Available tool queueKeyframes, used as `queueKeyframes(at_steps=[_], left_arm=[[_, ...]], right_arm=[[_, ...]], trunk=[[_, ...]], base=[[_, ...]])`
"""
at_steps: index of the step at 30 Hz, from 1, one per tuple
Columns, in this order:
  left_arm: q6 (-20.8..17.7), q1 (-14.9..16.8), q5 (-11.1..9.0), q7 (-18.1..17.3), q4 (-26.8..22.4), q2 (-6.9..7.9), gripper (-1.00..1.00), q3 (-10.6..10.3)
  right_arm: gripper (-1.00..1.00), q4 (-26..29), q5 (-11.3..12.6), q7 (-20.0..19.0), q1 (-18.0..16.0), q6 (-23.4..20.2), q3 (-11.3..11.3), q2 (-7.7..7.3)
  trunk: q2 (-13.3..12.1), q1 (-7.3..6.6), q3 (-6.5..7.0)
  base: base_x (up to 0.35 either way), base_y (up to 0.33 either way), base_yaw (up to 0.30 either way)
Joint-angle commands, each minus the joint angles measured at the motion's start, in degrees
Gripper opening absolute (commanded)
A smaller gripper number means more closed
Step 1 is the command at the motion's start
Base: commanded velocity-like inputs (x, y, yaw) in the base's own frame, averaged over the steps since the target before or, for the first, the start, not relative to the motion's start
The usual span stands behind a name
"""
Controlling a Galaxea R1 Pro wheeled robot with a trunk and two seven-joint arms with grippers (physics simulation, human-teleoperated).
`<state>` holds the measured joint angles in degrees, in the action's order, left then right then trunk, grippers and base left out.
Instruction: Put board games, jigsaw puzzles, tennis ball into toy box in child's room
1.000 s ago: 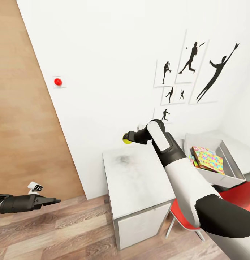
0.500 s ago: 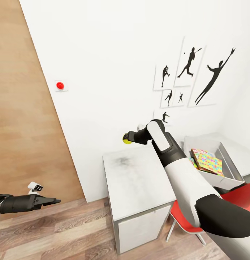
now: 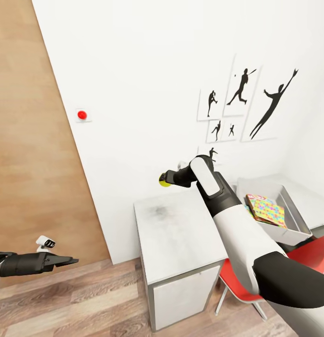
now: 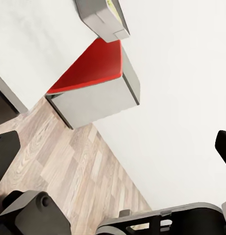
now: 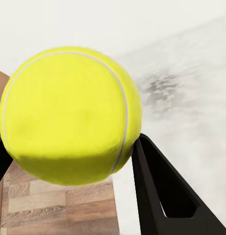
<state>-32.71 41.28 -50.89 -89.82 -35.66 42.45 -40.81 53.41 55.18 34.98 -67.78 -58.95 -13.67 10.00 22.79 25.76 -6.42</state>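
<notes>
My right gripper [image 3: 163, 180] is shut on the yellow-green tennis ball [image 3: 165, 182], held above the far left corner of the table [image 3: 180, 234], close to the white wall. In the right wrist view the ball [image 5: 71, 115] sits large between the dark fingers [image 5: 159, 191]. The pale grey toy box [image 3: 295, 213] stands on the table to the right, past my right arm, with a multicoloured jigsaw puzzle [image 3: 267, 209] lying inside. My left gripper [image 3: 70, 260] hangs low at the left over the wood floor, open and holding nothing.
A red chair [image 3: 309, 255] is tucked at the table beside my right arm, and it shows under the toy box [image 4: 100, 17] as a red seat [image 4: 93, 63]. A wooden panel [image 3: 31, 164] fills the left. Black silhouette pictures [image 3: 241, 103] hang on the wall.
The whole picture has shifted a little, so the head camera has moved. Both arms keep their pose and the ball stays in the right gripper.
</notes>
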Motion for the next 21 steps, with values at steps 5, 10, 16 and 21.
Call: queueKeyframes(at_steps=[5, 10, 16, 21], left_arm=[[-0.66, 0.12, -0.35, -0.18, -0.02, 0.08, 1.00, -0.41], [-0.68, 0.12, -0.35, -0.18, -0.02, 0.09, 1.00, -0.41], [-0.69, 0.12, -0.35, -0.18, -0.02, 0.09, 1.00, -0.41], [-0.69, 0.12, -0.35, -0.18, -0.02, 0.09, 1.00, -0.41]], right_arm=[[-1.00, 0.03, 0.72, 0.79, 0.55, -0.03, -0.05, 0.00], [-1.00, 0.03, 0.69, 0.76, 0.76, -0.01, -0.05, 0.00], [-1.00, -0.03, 0.49, 0.80, 1.06, 0.54, -0.13, 0.00], [-1.00, -0.13, 0.55, 0.76, 1.23, 0.56, -0.09, 0.00]], trunk=[[0.13, 0.02, 0.33], [0.13, 0.02, 0.51], [0.13, 0.02, 0.53], [0.13, 0.02, 0.53]], base=[[-0.108, 0.000, 0.022], [-0.014, 0.000, 0.053], [-0.002, 0.000, 0.007], [0.000, 0.000, 0.000]])
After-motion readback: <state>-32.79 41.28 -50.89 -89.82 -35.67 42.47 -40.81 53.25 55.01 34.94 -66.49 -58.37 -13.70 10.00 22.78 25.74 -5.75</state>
